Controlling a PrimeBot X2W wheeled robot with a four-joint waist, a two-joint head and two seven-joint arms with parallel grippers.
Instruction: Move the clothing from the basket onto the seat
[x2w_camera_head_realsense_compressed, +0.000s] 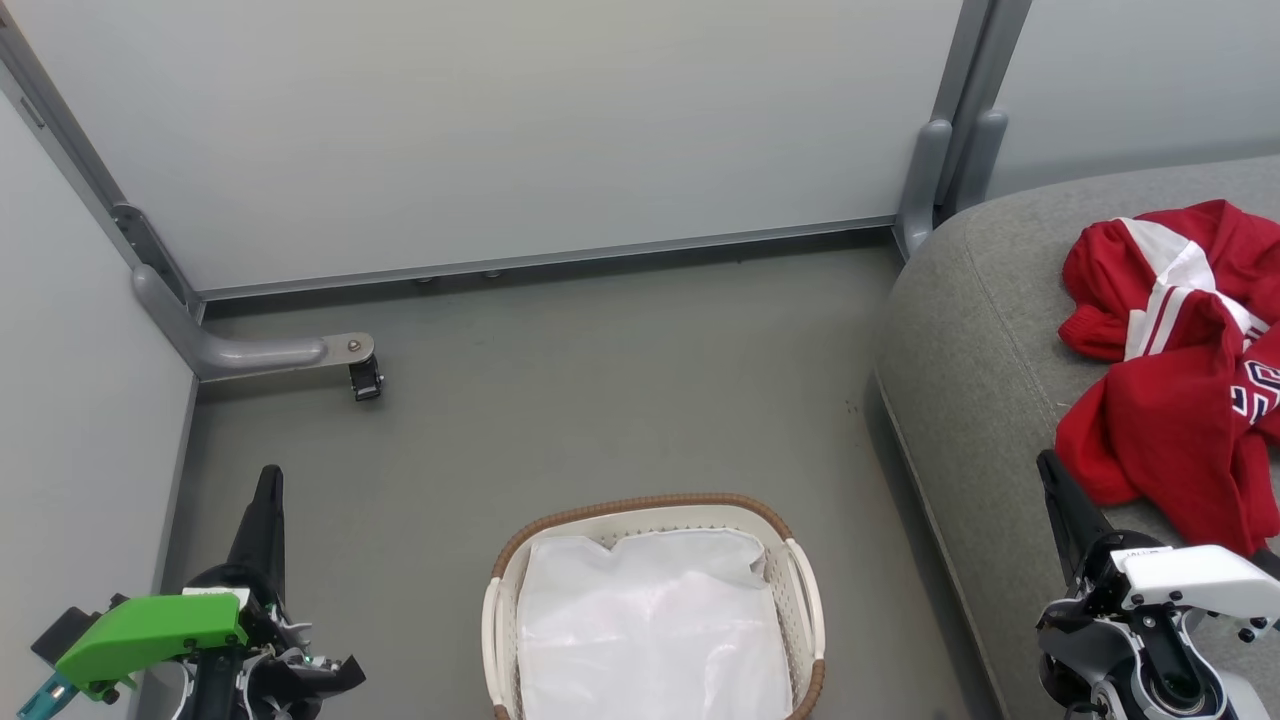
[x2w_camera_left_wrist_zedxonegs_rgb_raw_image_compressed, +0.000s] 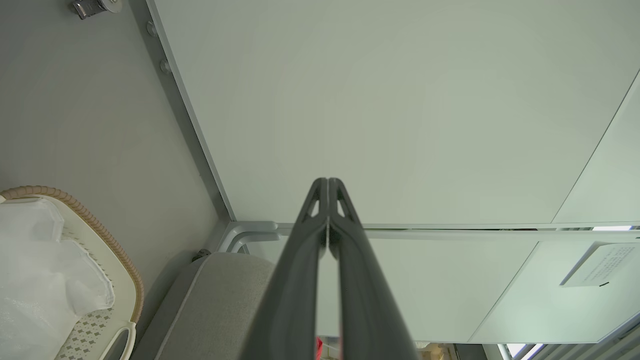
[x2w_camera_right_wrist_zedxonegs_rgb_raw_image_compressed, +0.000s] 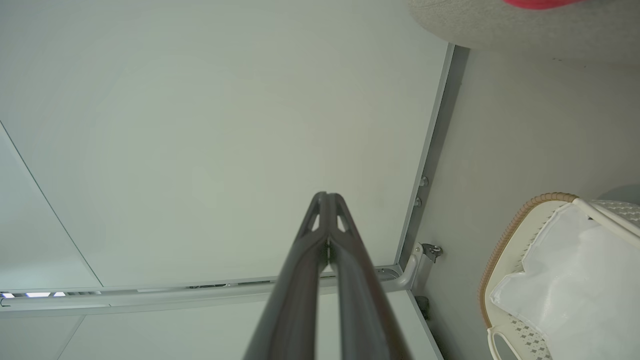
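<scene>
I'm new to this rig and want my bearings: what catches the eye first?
The red clothing lies crumpled on the grey seat at the head view's right. The basket stands on the floor at bottom centre, with a white sheet inside. The left gripper and right gripper, both shut, sit at the lower corners.

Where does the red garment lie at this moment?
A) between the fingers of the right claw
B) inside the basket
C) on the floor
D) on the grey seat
D: the red clothing lies crumpled on the grey seat, and the basket holds just its white lining.
</scene>
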